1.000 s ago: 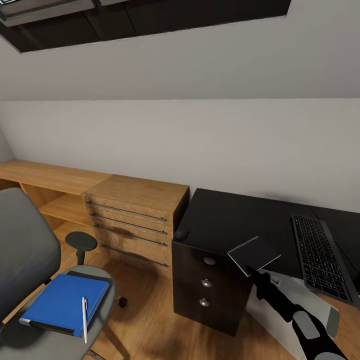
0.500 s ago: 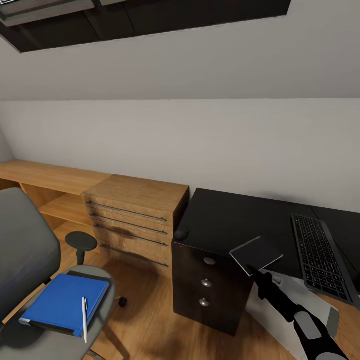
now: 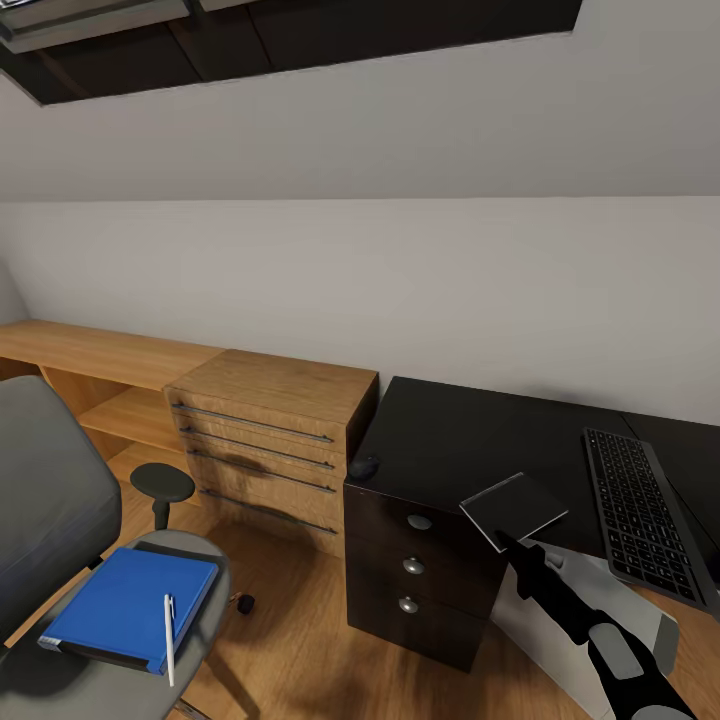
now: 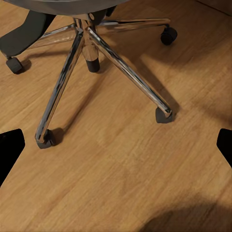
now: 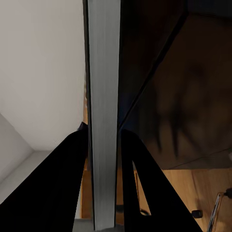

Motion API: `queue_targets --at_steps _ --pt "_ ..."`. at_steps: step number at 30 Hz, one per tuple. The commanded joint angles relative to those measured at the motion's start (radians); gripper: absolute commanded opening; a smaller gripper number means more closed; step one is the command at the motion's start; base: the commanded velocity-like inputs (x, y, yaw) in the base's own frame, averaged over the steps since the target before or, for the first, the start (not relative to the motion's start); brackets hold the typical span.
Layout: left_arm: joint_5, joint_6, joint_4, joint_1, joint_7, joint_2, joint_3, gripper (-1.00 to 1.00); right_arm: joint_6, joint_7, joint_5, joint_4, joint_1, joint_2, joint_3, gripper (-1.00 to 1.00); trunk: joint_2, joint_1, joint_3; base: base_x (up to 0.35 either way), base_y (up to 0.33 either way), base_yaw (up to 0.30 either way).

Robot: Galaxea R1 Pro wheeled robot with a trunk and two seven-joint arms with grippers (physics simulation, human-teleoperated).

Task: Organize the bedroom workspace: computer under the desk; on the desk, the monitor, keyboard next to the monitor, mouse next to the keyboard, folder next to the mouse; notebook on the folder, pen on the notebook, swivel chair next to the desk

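Head view: right gripper [image 3: 503,541] nudged notebook [image 3: 513,508] slightly rightward.

The head camera looks forward and down from above at the desk [image 3: 450,440], the wall behind it and the swivel chair [image 3: 50,500]. The left wrist camera faces down, close over the wood floor [image 4: 121,164] and the chair's chrome base. The right wrist camera looks along its end effector [image 5: 103,145], very near the desk's dark surface.
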Motion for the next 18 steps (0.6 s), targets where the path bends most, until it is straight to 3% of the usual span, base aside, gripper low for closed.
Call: queue_targets --at_steps 1,18 --pt "0.008 -0.002 0.0 -0.001 -0.001 0.0 -0.008 1.0 0.005 0.002 -0.001 0.001 -0.001 0.0 -0.003 -1.0 0.0 0.0 -0.001 0.0 0.0 0.0" --pt "0.008 -0.003 0.0 0.0 -0.001 0.0 -0.008 1.0 0.004 0.002 0.0 0.001 -0.001 -0.001 -0.001 -1.0 0.0 0.0 -0.001 0.0 0.0 0.0"
